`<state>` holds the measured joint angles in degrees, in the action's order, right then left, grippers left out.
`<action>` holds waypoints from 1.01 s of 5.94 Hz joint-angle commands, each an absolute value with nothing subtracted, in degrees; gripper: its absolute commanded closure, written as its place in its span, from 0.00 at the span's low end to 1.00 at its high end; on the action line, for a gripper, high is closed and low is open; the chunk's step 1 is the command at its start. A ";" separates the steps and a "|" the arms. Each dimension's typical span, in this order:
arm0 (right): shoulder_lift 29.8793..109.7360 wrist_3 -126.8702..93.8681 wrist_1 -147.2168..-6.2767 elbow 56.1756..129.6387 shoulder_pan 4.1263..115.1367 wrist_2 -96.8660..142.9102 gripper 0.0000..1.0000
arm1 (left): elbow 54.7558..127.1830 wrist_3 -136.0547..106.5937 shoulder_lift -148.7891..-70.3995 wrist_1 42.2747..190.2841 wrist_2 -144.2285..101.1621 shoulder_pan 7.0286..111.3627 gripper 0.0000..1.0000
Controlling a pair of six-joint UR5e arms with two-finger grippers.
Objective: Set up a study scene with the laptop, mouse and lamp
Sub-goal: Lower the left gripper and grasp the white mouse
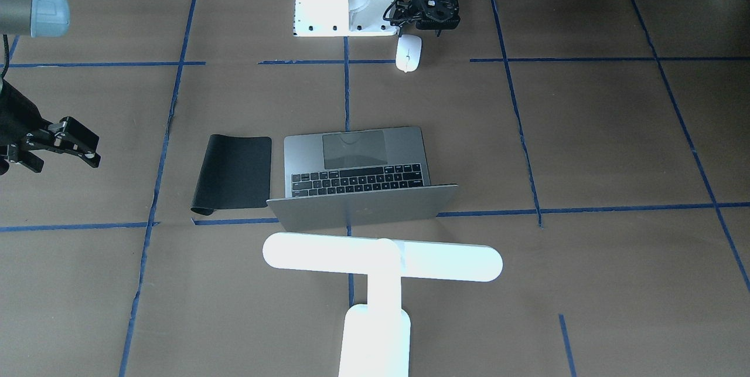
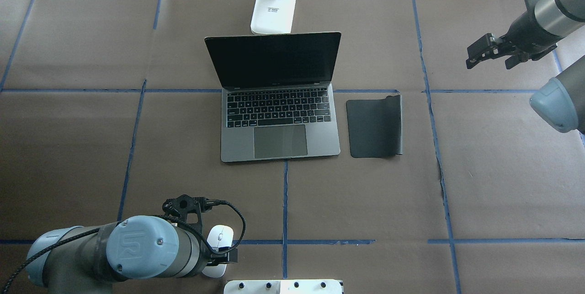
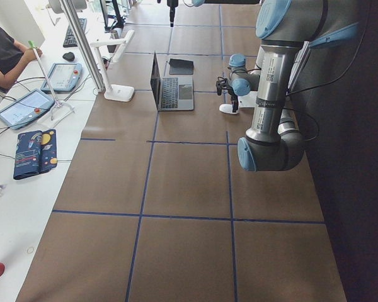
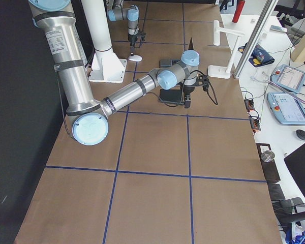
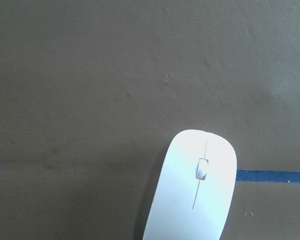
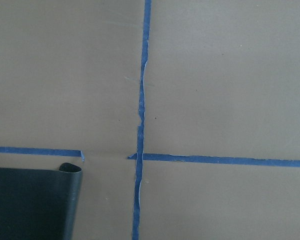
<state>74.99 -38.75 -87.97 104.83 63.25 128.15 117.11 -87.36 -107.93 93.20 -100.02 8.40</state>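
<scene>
overhead exterior view shows the mouse (image 2: 219, 237), a small white oval with a thin dark centre line, lying flat on the tabletop (image 2: 365, 202) across a blue tape line (image 2: 320, 242), beneath the left tool (image 1: 436, 16), which is open, while the right tool (image 1: 95, 151) hangs parted and empty.

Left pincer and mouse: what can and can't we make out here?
- left pincer: open. The front-facing view shows its two fingertips apart, the left arm covers it overhead, and no fingers show in the wrist view.
- mouse: its middle is under that arm overhead and its rear cut off by the wrist view's bottom edge. Contact is unclear.
- lamp: blown out white in the front-facing view, and its bar is beyond the overhead view's top edge.
</scene>
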 commanded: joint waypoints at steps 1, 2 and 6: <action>75.06 -38.58 -88.15 104.94 63.54 128.06 0.00 | 114.18 -87.36 -110.47 93.25 -99.93 8.26 0.00; 75.15 -38.58 -88.15 104.94 63.46 128.06 0.00 | 113.73 -87.36 -110.65 93.16 -99.93 8.26 0.00; 75.23 -38.58 -88.07 104.94 63.46 127.97 0.00 | 112.68 -87.28 -110.74 92.99 -99.84 8.87 0.00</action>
